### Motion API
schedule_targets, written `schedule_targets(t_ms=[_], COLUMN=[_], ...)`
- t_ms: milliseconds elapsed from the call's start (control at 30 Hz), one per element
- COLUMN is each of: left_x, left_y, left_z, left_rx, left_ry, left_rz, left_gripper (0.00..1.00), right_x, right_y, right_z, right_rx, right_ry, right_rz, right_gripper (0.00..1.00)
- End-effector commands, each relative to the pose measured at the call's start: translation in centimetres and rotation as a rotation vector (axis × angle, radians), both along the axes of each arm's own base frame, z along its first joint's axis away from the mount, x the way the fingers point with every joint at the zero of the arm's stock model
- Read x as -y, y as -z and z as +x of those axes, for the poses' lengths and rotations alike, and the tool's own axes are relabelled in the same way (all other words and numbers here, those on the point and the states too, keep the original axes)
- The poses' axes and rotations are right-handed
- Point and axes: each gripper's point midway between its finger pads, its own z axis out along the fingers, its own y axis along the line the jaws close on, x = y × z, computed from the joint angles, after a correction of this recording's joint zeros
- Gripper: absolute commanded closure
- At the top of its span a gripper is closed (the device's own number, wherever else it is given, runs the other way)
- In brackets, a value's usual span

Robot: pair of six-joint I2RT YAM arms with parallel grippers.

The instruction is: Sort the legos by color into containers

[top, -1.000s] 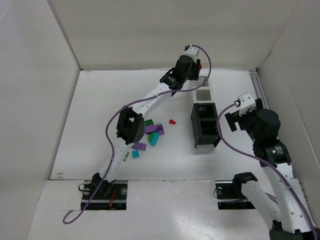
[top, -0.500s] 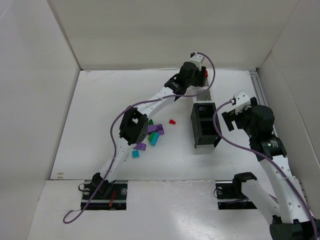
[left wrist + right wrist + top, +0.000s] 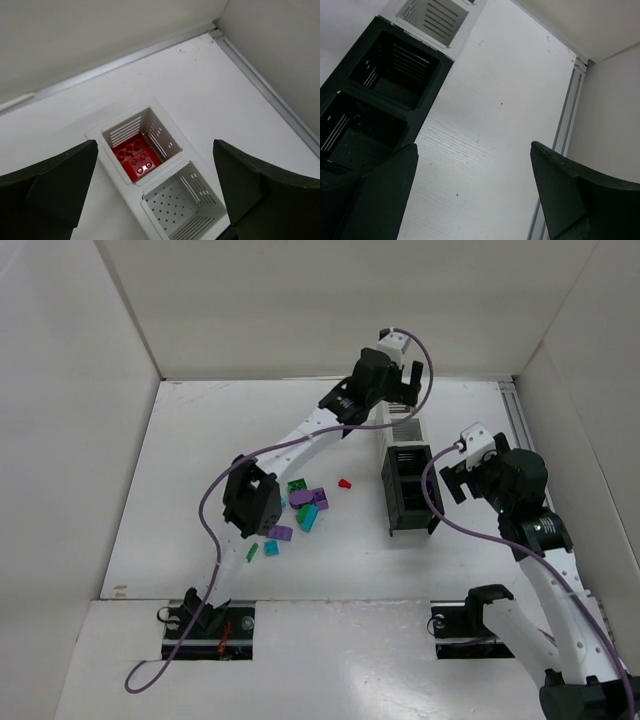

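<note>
The left gripper (image 3: 156, 192) hangs above the far end of the row of bins (image 3: 405, 455), its jaws spread wide with nothing between them; straight under it the end white bin (image 3: 161, 134) holds two red bricks (image 3: 134, 156) lying side by side on its floor; the next white bin (image 3: 197, 186) touches its near side; the right gripper (image 3: 472, 197) is likewise wide apart and carries nothing (it hovers over bare table just right of the two black bins (image 3: 395, 70)); the other bricks lie loose on the table (image 3: 180, 470) left of the row: a small red one (image 3: 344, 483) nearest the bins, then purple (image 3: 302, 498), green (image 3: 296, 484) and blue-green (image 3: 308, 519) pieces clustered beside the left arm's elbow.
</note>
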Motion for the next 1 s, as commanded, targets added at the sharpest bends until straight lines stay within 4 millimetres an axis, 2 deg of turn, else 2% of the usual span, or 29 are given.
schedule_targets(t_ms=[0, 33, 67, 100, 133, 167, 200, 233, 267, 300, 333, 367, 400, 433, 467, 500, 533, 567, 600, 667, 700, 733, 800, 833, 867, 967], left_x=[-3.6, -4.3, -6.2, -7.1, -7.8, -10.6, -12.1, -13.4, -15.1, -18.7, -21.5, -21.7, -24.1, -25.1, -26.2, -27.0, -28.1, -28.5, -29.1, -29.3, -29.6, -30.3, -30.7, -30.9, -31.2, -31.5], left_y=[-13.7, -14.6, -17.3, -18.1, -15.8, -18.9, -18.4, -12.9, -11.3, -13.7, -10.9, -6.7, -7.5, -6.1, -2.0, -0.3, -0.4, 0.9, 3.8, 4.8, 5.6, 6.9, 7.4, 7.8, 8.7, 9.4], left_z=[-2.6, -3.0, -4.3, -5.1, -5.7, -7.6, -8.4, -9.3, -10.5, -12.8, -15.4, -15.7, -18.2, -19.4, -20.8, -22.1, -23.5, -24.3, -25.3, -26.7, -27.1, -27.8, -28.3, -28.5, -28.9, -29.2], left_rx=[0.183, 0.187, 0.206, 0.195, 0.147, 0.175, 0.155, 0.050, 0.015, 0.045, -0.012, -0.063, -0.109, -0.145, -0.210, -0.285, -0.302, -0.346, -0.402, -0.441, -0.457, -0.487, -0.513, -0.522, -0.542, -0.559], left_ry=[-0.030, -0.043, -0.075, -0.087, -0.098, -0.144, -0.182, -0.227, -0.264, -0.338, -0.404, -0.411, -0.466, -0.481, -0.505, -0.544, -0.557, -0.570, -0.592, -0.569, -0.579, -0.600, -0.619, -0.625, -0.639, -0.652], left_rz=[-0.123, -0.125, -0.138, -0.153, -0.115, -0.152, -0.152, -0.104, -0.099, -0.169, -0.212, -0.140, -0.265, -0.290, -0.256, -0.302, -0.361, -0.381, -0.363, -0.412, -0.407, -0.390, -0.382, -0.366, -0.346, -0.332], left_gripper=[0.00, 0.00, 0.00, 0.00, 0.00, 0.00, 0.00, 0.00, 0.00, 0.00, 0.00, 0.00, 0.00, 0.00, 0.00, 0.00, 0.00, 0.00, 0.00, 0.00, 0.00, 0.00, 0.00, 0.00, 0.00, 0.00], right_x=[-1.9, -2.3, -2.9, -4.5, -5.6, -6.6, -7.8, -10.8, -12.2, -13.3, -16.3, -17.4, -18.3, -19.3, -20.5, -21.1, -22.2, -22.5, -23.2, -24.2, -24.8, -25.0, -25.3, -25.4, -25.8, -26.5], right_y=[-2.5, -3.1, -2.6, -3.3, -3.4, -3.5, -3.5, -3.4, -3.0, -2.7, -1.9, -1.4, -0.8, -0.6, 1.2, 1.5, 2.2, 2.7, 4.4, 5.9, 7.2, 7.4, 8.8, 10.1, 10.2, 12.7], right_z=[0.8, 0.8, 1.0, 0.9, 1.3, 1.5, 1.6, 1.8, 1.9, 2.1, 2.1, 2.4, 2.7, 3.3, 4.0, 4.7, 4.7, 5.5, 6.5, 7.3, 8.2, 8.8, 9.3, 9.7, 10.1, 10.4], right_rx=[0.069, 0.084, 0.070, 0.088, 0.084, 0.082, 0.078, 0.068, 0.045, 0.032, -0.004, -0.021, -0.039, -0.040, -0.084, -0.092, -0.115, -0.122, -0.159, -0.197, -0.223, -0.227, -0.251, -0.275, -0.269, -0.323], right_ry=[-0.105, -0.125, -0.150, -0.206, -0.248, -0.280, -0.318, -0.408, -0.442, -0.463, -0.552, -0.565, -0.580, -0.607, -0.635, -0.647, -0.693, -0.694, -0.702, -0.724, -0.731, -0.739, -0.741, -0.756, -0.756, -0.779], right_rz=[-0.008, -0.020, -0.033, -0.039, -0.061, -0.076, -0.094, -0.132, -0.158, -0.194, -0.239, -0.255, -0.264, -0.251, -0.254, -0.243, -0.226, -0.220, -0.241, -0.254, -0.270, -0.268, -0.275, -0.283, -0.282, -0.281], right_gripper=[0.02, 0.02, 0.02, 0.02, 0.02, 0.02, 0.02, 0.03, 0.03, 0.03, 0.05, 0.05, 0.07, 0.07, 0.10, 0.12, 0.14, 0.16, 0.16, 0.17, 0.17, 0.17, 0.18, 0.18, 0.18, 0.20])
